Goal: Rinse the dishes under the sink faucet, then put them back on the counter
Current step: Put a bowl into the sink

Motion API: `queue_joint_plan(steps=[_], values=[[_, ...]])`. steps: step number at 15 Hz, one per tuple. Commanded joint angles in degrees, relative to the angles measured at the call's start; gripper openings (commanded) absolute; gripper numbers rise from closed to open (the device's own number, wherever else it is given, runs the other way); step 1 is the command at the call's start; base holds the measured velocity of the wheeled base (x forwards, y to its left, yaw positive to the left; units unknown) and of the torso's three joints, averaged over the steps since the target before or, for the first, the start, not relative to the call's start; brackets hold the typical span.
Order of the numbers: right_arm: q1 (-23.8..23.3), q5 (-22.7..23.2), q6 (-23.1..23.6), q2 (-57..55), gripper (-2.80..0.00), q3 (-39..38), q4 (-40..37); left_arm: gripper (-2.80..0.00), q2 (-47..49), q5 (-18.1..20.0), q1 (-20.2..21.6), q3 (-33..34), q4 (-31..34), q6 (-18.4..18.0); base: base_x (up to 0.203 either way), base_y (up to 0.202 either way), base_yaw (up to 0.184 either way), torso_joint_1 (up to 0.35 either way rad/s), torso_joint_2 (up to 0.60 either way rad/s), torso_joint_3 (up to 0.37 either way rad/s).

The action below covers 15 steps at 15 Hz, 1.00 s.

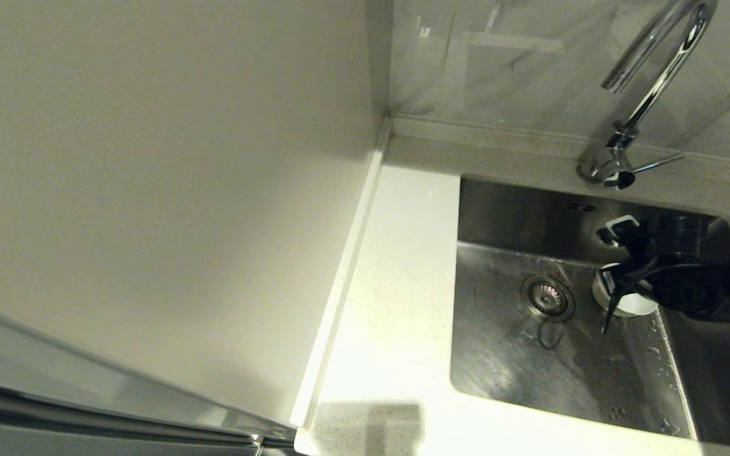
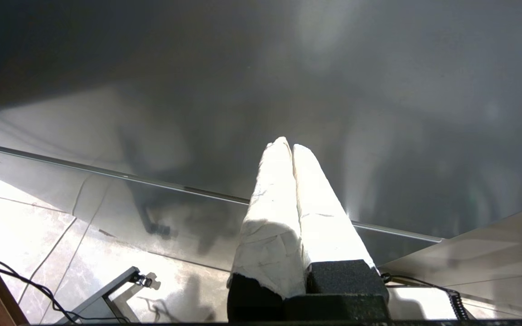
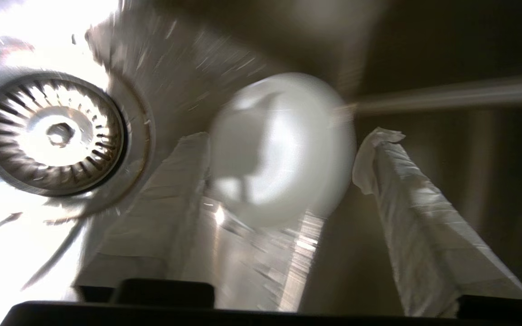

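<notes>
Right arm: it is reached into the sink (image 1: 530, 373) from the right side, with the wrist lowered near the basin floor, to the right of the drain strainer (image 1: 547, 297)
Right gripper (image 3: 283, 172): its taped fingers (image 3: 406, 217) are spread wide on both sides of one bowl (image 3: 283, 145); whether they touch the bowl cannot be told because of blur
Left gripper (image 2: 292, 181): it is seen only in the left wrist view, held above a tiled floor (image 2: 30, 226) beside a dark cabinet front (image 2: 261, 90); its two white-wrapped fingers are pressed together and nothing is held
Bowls counted: one white bowl is seen, inside the sink just right of the strainer, partly hidden by the right gripper in the head view
Faucet (image 1: 650, 82): one, placed behind the sink, with its thin lever (image 1: 659, 163) pointed to the right
Bench (image 1: 390, 304): a white speckled strip is seen to the left of the sink and in front of it
Overflow slots (image 1: 582, 206): two are counted on the back wall of the sink
</notes>
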State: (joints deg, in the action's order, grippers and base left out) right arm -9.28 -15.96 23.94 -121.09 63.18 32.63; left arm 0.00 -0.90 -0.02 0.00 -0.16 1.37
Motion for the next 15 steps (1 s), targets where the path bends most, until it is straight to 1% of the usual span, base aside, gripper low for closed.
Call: queue_joint_plan(steps=[1, 2, 3, 4, 5, 6, 7, 8, 9, 12, 14, 15], values=[[0.02, -0.07, 0.59, 19.25, 0.00, -5.97, -1.18, -2.80, -0.18, 0.02, -0.06, 0.00, -0.02, 0.04, 0.000, 0.000, 0.000, 0.000, 0.00, 0.000], [-0.59, 0.07, 1.00, 26.58, 0.00, -8.23, -4.49, -2.80, -0.18, 0.02, 0.02, 0.00, -0.02, 0.04, 0.000, 0.000, 0.000, 0.000, 0.00, 0.000], [-1.92, 0.89, 1.29, 33.02, 0.00, -9.35, -10.46, -2.80, -0.18, 0.02, -0.05, 0.00, -0.02, 0.04, 0.000, 0.000, 0.000, 0.000, 0.00, 0.000], [-4.20, 2.85, 1.40, 38.39, 0.00, -9.17, -20.80, -2.80, -0.18, 0.02, -0.06, 0.00, -0.02, 0.04, 0.000, 0.000, 0.000, 0.000, 0.00, 0.000], [-7.38, 5.33, 1.27, 42.00, 0.00, -7.44, -34.81, -2.80, -0.18, 0.02, 0.02, 0.00, -0.02, 0.04, 0.000, 0.000, 0.000, 0.000, 0.00, 0.000], [-11.18, 7.50, 0.97, 43.76, 0.00, -3.92, -47.94, -2.80, -0.18, -0.03, 0.02, 0.00, -0.02, 0.04, 0.000, 0.000, 0.000, 0.000, 0.00, 0.000], [-15.36, 9.20, 0.72, 43.90, 0.00, 1.14, -58.87, -2.80, -0.18, 0.02, -0.06, 0.00, -0.02, 0.04, 0.000, 0.000, 0.000, 0.000, 0.00, 0.000], [-19.50, 10.46, 0.52, 43.60, 0.00, 5.34, -65.88, -2.80, -0.18, 0.02, 0.02, 0.00, -0.02, 0.04, 0.000, 0.000, 0.000, 0.000, 0.00, 0.000], [-23.01, 11.25, 0.39, 43.21, 0.00, 7.60, -70.22, -2.80, -0.18, -0.06, 0.02, 0.00, -0.02, 0.04, 0.000, 0.000, 0.000, 0.000, 0.00, 0.000], [-32.70, 11.88, 1.10, 42.26, 0.00, 10.03, -79.93, -2.80, -0.18, 0.02, 0.02, 0.00, -0.02, 0.04, 0.000, 0.000, 0.000, 0.000, 0.00, 0.000], [-38.81, 11.91, 3.07, 41.06, 0.00, 12.21, -90.28, -2.80, -0.18, -0.06, 0.01, 0.00, -0.02, 0.04, 0.000, 0.000, 0.000, 0.000, 0.00, 0.000], [-40.66, 12.03, 3.39, 39.82, 0.00, 13.73, -94.23, -2.80, -0.18, 0.01, 0.02, 0.00, -0.02, 0.04, 0.000, 0.000, 0.000, 0.000, 0.00, 0.000]])
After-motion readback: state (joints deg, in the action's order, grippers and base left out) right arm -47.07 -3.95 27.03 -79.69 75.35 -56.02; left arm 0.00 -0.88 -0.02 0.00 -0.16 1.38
